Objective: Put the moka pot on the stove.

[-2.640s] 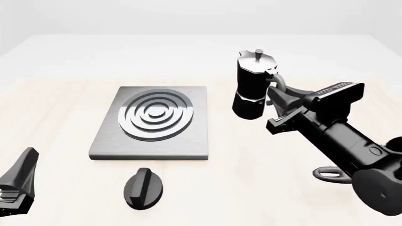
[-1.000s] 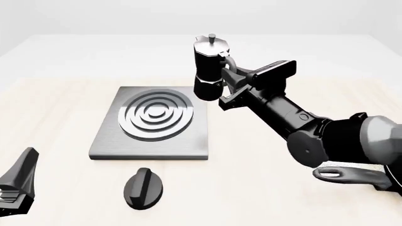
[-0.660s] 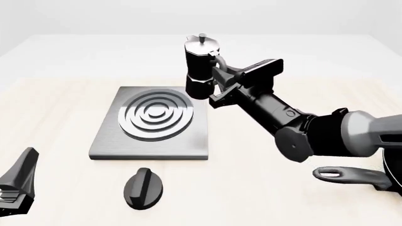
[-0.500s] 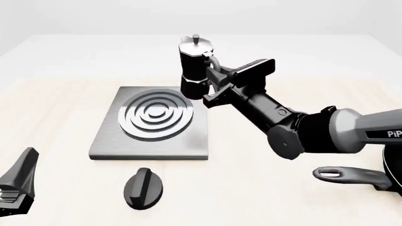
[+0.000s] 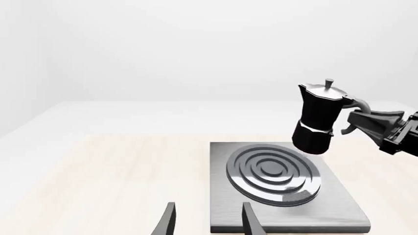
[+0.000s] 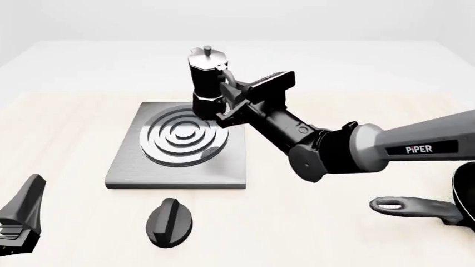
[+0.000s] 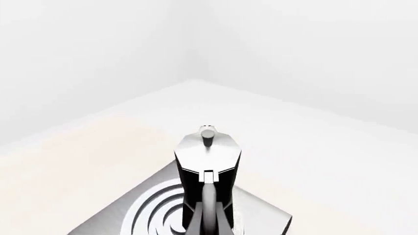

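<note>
Now | right end effector (image 6: 231,99) clamps moka pot (image 6: 206,83) handle (aloft) | over stove (image 6: 178,146) edge

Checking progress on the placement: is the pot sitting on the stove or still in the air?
In the air. The pot hangs upright above the stove's far edge, held at its handle by the right gripper.

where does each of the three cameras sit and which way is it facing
Front view: fixed above and behind the arms, looking down the table; right arm holds the moka pot over the stove, left gripper at the corner.
Left wrist view: behind the left fingers, facing the stove and the pot.
Right wrist view: looks along the pot's handle, onto its lid; fingers hidden.
All three share pot and stove.
</note>
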Robot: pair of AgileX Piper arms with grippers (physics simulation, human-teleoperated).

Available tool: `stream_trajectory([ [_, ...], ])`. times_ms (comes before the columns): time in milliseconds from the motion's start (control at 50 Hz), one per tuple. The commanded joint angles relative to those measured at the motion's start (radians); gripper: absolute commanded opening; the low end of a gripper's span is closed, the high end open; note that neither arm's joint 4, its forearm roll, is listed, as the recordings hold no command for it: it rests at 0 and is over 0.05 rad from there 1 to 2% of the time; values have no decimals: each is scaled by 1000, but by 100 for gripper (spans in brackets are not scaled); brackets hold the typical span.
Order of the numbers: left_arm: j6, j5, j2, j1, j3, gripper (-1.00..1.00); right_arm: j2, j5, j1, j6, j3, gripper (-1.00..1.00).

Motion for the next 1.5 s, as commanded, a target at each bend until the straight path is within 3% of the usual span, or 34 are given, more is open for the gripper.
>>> stream_trajectory([
  [20, 0, 0, 0, 0, 0, 100, 54, 9, 29, 14, -81, -100],
  [740, 0, 0, 0, 0, 0, 100, 223, 42, 68, 57, -240, -100],
  [1500, 0, 0, 0, 0, 0, 100, 286, 86, 60, 49, -275, -100],
])
